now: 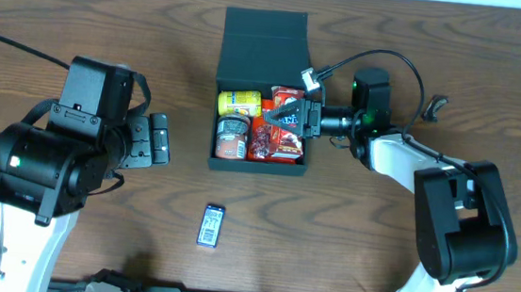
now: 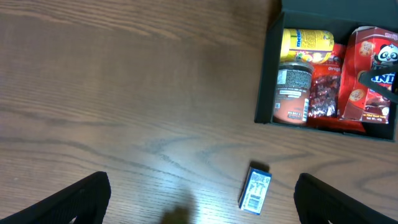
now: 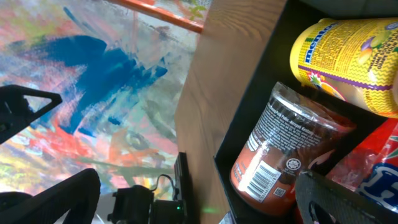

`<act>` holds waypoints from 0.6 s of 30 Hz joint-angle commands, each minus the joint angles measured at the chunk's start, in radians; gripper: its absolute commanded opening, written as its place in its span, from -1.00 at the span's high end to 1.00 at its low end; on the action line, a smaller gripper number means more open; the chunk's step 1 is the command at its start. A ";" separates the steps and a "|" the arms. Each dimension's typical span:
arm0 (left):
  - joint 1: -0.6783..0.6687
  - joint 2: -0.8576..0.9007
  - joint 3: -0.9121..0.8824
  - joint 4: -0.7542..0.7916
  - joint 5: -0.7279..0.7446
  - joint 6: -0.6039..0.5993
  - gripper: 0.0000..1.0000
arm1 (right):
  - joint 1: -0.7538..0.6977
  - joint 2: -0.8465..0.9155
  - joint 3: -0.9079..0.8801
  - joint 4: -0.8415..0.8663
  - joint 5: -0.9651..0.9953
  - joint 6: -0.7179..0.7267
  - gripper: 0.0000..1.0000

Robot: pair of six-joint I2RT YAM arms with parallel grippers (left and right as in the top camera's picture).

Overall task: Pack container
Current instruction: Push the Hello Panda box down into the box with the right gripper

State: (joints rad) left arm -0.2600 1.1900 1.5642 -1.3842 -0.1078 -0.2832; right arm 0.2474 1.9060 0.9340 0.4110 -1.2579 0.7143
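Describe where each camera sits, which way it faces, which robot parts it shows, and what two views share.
Overhead: above the table, looking straight down; both arms, left end effector and right end effector, container.
Left wrist: on the left arm, facing down at the table; own fingers frame a blue packet.
Right wrist: tilted, close to the container's interior; own fingertips at bottom.
Shared: overhead and left wrist both show blue packet and container.
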 commanded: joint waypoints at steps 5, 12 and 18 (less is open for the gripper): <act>-0.003 -0.001 -0.001 0.005 0.004 0.014 -0.90 | -0.005 0.040 -0.037 -0.032 0.100 -0.029 -0.98; -0.003 -0.001 -0.001 0.004 0.004 0.014 -0.90 | -0.003 -0.068 -0.037 0.025 0.066 0.033 -0.99; -0.003 -0.001 -0.001 0.006 0.004 0.014 -0.90 | -0.002 -0.172 -0.017 0.018 0.090 0.102 -0.98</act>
State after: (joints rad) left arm -0.2600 1.1900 1.5642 -1.3800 -0.1078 -0.2832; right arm 0.2474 1.7821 0.9020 0.4305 -1.1854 0.7628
